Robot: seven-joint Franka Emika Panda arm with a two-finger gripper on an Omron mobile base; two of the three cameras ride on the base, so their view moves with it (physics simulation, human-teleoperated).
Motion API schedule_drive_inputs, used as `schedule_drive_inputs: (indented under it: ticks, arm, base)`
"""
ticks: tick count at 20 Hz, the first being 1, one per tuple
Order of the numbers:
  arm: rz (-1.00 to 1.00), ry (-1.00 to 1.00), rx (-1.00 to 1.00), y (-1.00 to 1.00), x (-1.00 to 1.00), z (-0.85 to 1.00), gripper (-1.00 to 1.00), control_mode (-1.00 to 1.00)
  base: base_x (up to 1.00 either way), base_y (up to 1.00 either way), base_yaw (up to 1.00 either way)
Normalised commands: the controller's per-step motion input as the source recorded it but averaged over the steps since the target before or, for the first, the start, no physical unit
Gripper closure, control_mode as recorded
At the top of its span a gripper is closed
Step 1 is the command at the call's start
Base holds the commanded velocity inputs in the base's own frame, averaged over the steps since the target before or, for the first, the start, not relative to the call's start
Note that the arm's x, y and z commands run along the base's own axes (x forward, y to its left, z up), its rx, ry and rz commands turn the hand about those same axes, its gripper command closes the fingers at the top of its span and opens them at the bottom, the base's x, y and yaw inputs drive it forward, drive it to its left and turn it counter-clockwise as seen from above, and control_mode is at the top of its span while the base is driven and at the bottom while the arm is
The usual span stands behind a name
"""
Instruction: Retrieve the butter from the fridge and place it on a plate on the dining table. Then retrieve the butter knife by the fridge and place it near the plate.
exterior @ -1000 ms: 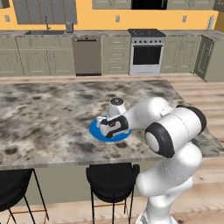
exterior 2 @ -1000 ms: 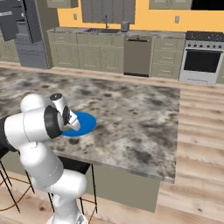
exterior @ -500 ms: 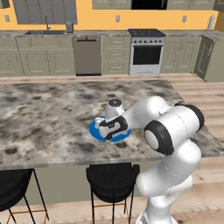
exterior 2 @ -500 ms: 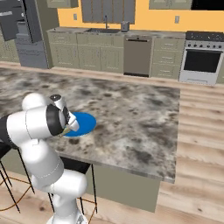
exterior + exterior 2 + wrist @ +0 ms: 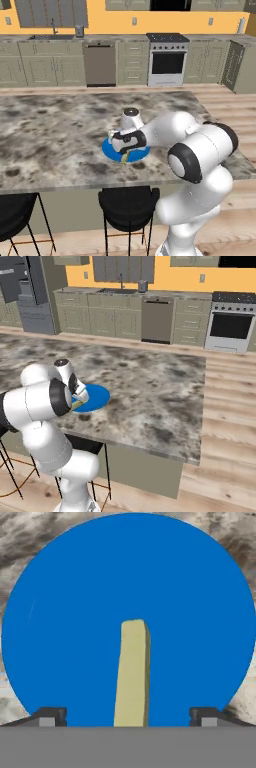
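Two dark fingertips (image 5: 49,714) of the pincer (image 5: 128,716) are standing wide apart on either side of the butter (image 5: 132,674), touching neither face, so the stick is apparently being let go. It is lying on the blue plate (image 5: 111,149), which is sitting on the marbled bench (image 5: 55,135), where the task wants it.

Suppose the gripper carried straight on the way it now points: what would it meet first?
Most likely the butter, which stands between the open fingers of the gripper, directly ahead. Beyond it lies the plate on the table. How far the butter stands from the fingertips is hard to judge.
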Motion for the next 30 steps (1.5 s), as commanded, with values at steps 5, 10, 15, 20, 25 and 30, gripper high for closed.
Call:
schedule_drive_inputs:
  ticks: [5, 10, 15, 20, 25, 30]
  arm:
    - [0.30, 0.02, 0.09, -0.01, -0.56, 0.57, -1.00, -1.00]
    - [0.47, 0.03, 0.09, -0.19, -0.65, 0.09, -1.00, -1.00]
    - [0.09, 0.58, -0.13, -0.15, -0.08, 0.80, -1.00, -1.00]
    - [0.00, 0.49, -0.10, -0.07, -0.02, 0.99, -1.00, -1.00]
    - [-0.01, 0.16, -0.01, -0.25, -0.64, 0.29, -1.00, -1.00]
    - [0.06, -0.37, -0.07, -0.64, -1.00, -0.05, -1.00, -1.00]
  base:
    - [0.00, 0.00, 0.00]
    - [0.00, 0.00, 0.00]
    - [0.00, 0.00, 0.00]
    - [0.00, 0.00, 0.00]
    - [0.00, 0.00, 0.00]
    - [0.00, 0.00, 0.00]
